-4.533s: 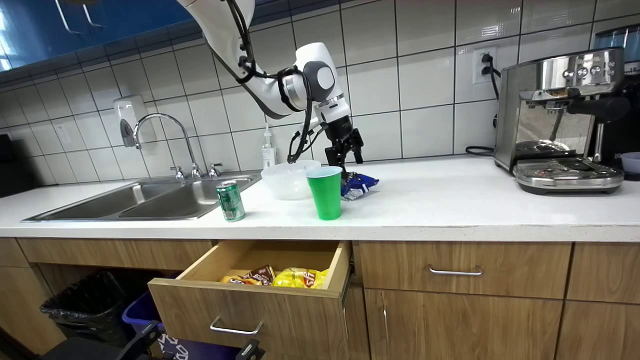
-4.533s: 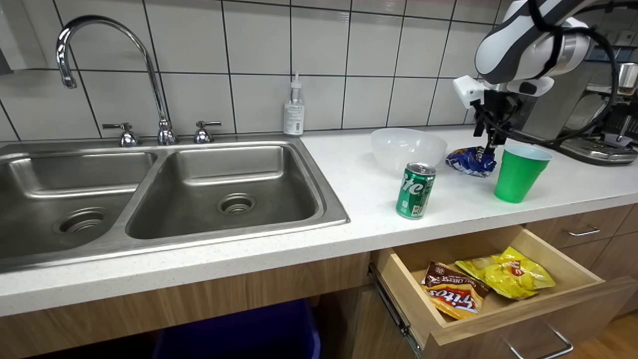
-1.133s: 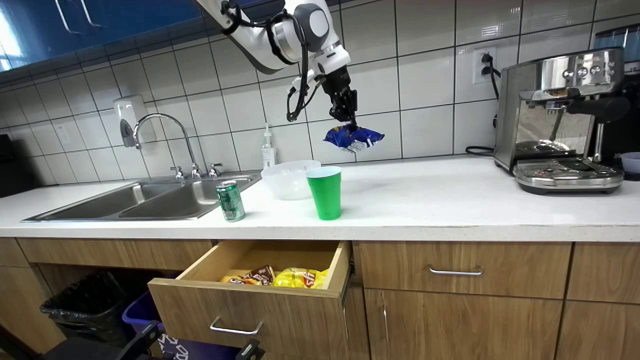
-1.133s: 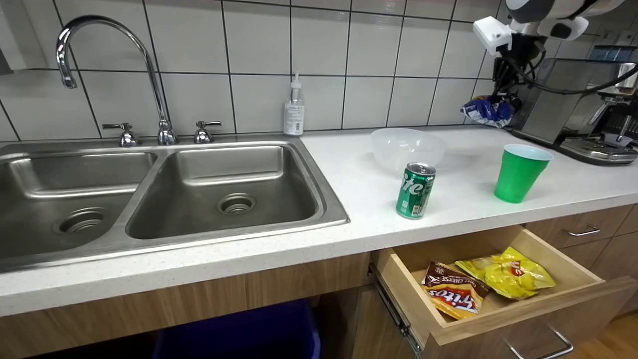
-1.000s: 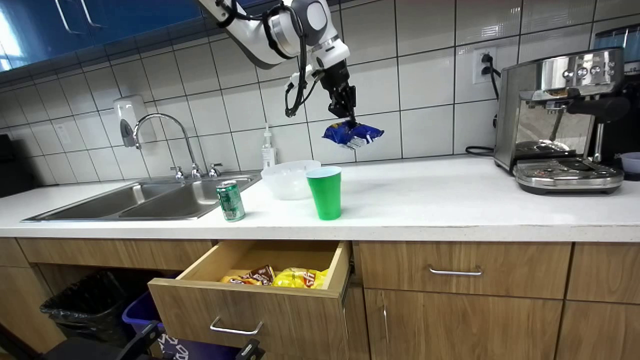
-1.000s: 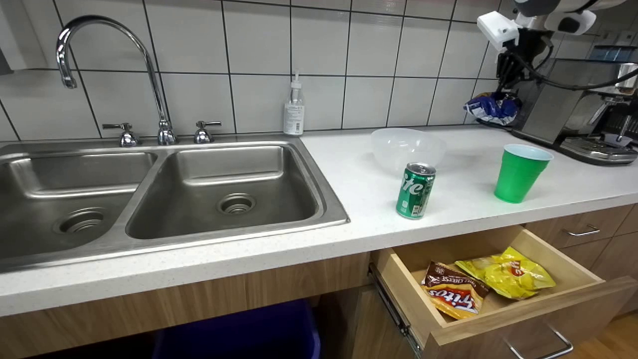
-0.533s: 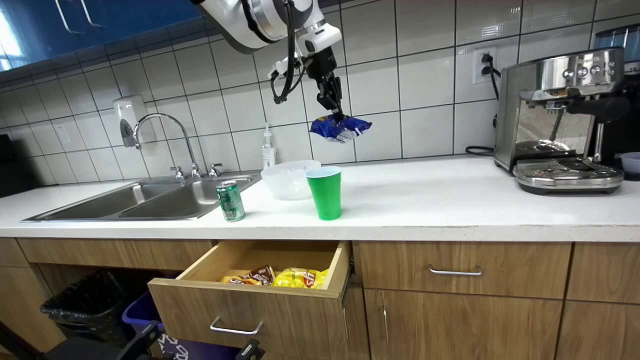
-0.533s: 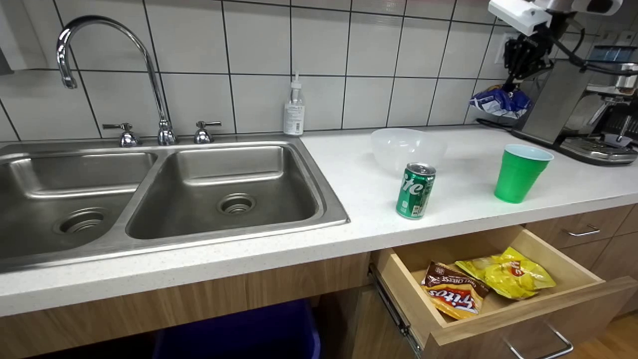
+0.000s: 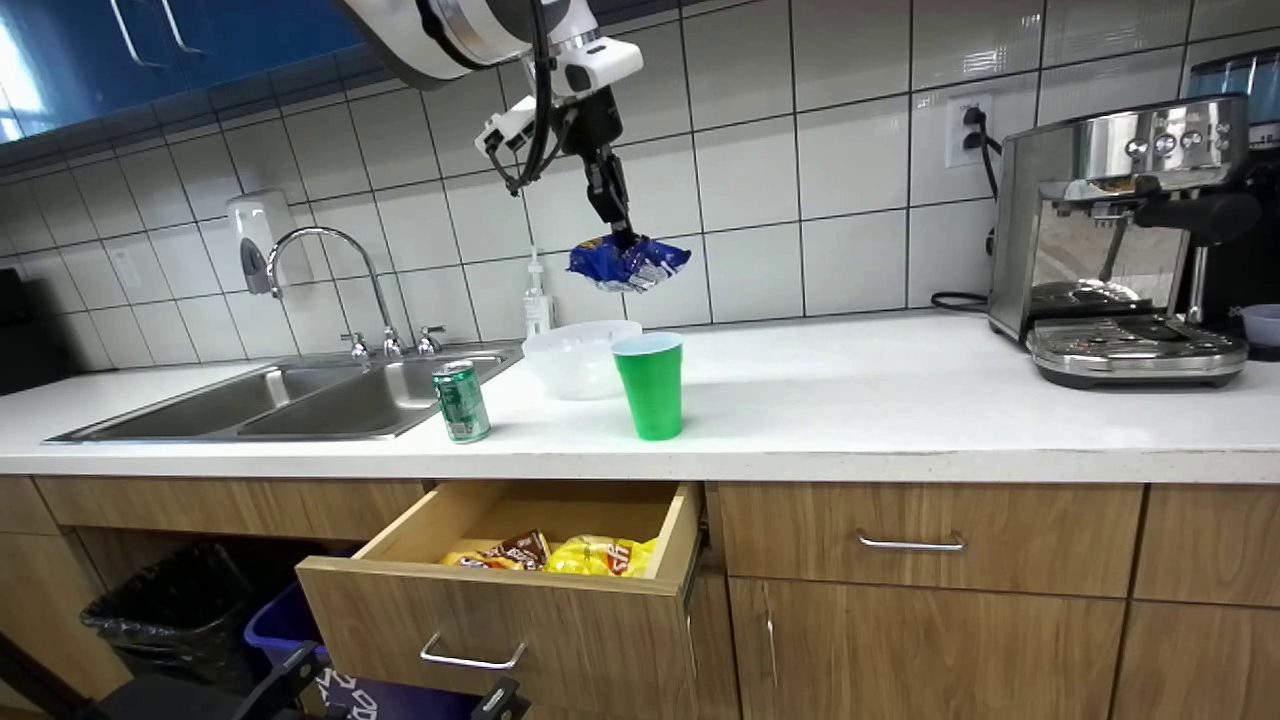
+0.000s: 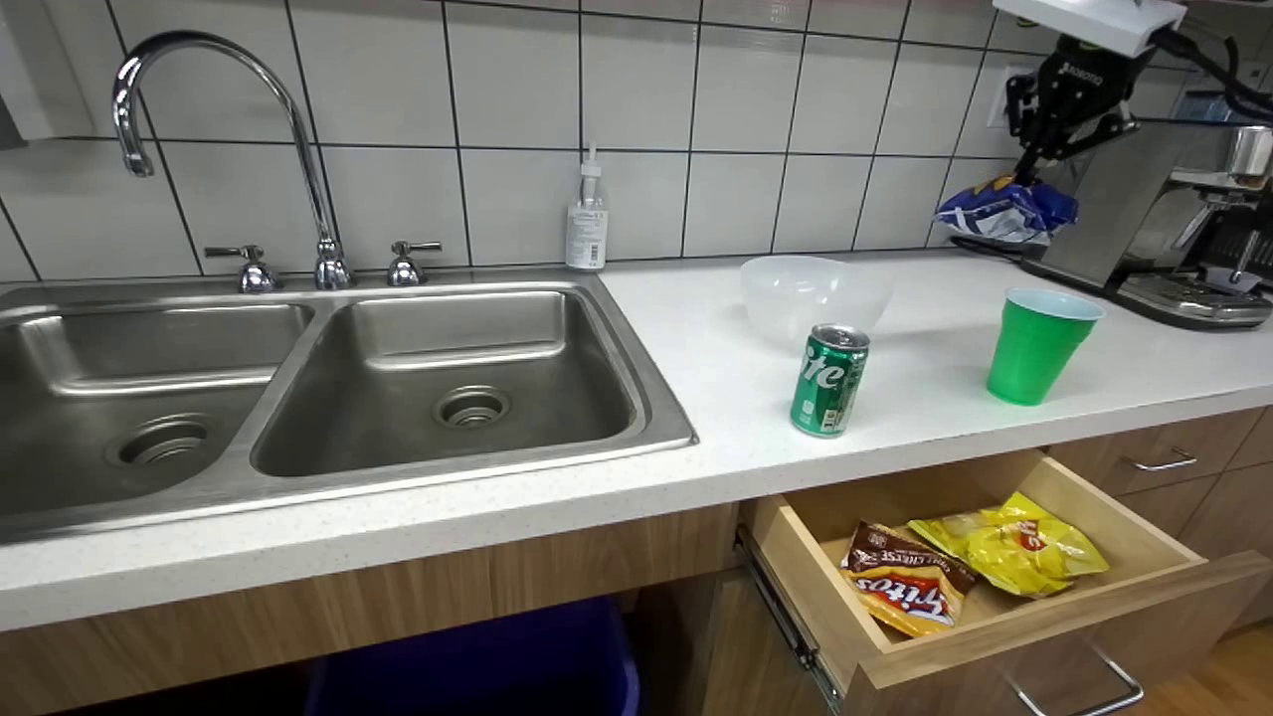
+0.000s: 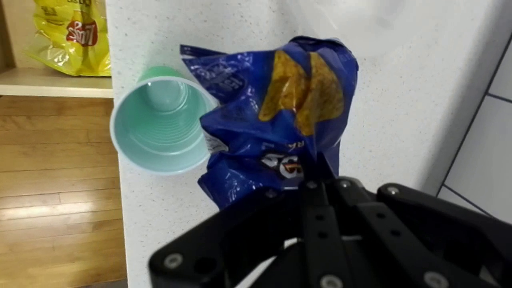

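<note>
A crumpled blue chip bag (image 11: 276, 92) hangs in the air, pinched near one part by my gripper (image 11: 318, 164), whose dark fingers are closed together on the film. In both exterior views the bag (image 9: 635, 268) (image 10: 1000, 214) is well above the counter, below the gripper (image 9: 624, 236) (image 10: 1024, 175). Under it stands an upright green cup (image 9: 652, 392) (image 10: 1039, 348); from the wrist the bag overlaps the edge of the cup (image 11: 164, 120). The fingertips themselves are partly hidden in folds.
A pulled-out drawer (image 9: 500, 620) holds a yellow bag (image 10: 1029, 547) and a brown-orange bag (image 10: 910, 587). On the counter are a clear bowl (image 10: 811, 298), a green can (image 10: 830, 383) and a coffee machine (image 9: 1120, 240). A sink (image 10: 448, 388) lies beside them, with a pump bottle (image 10: 587, 214) behind.
Several seconds ago the blue bag lay on the counter by the cup; it has been lifted. During the last second, arm and bag have swung sideways, away from the coffee machine, and the wrist has tilted.
</note>
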Robot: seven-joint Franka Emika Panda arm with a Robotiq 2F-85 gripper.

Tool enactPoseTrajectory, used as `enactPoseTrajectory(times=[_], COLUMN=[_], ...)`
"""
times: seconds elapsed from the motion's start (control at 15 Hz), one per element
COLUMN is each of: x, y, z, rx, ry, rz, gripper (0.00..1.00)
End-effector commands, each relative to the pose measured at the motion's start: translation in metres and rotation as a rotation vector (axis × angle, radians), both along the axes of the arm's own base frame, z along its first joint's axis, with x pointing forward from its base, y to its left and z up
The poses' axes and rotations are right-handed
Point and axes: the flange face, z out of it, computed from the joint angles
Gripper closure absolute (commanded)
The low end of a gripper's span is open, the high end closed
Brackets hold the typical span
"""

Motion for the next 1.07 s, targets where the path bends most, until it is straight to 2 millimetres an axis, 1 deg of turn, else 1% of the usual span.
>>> enactPoseTrajectory(times=[0.0,0.27,0.67,1.0], x=[-0.033,-0.055,-0.078,-0.100], y=[0.016,0.030,0.043,0.055], z=[0.000,-0.010,-0.021,-0.041], rx=[-0.012,-0.017,-0.018,-0.011], ry=[0.018,0.059,0.081,0.114], rz=[0.119,0.249,0.460,0.595], gripper=[1.00,1.00,1.00,1.00])
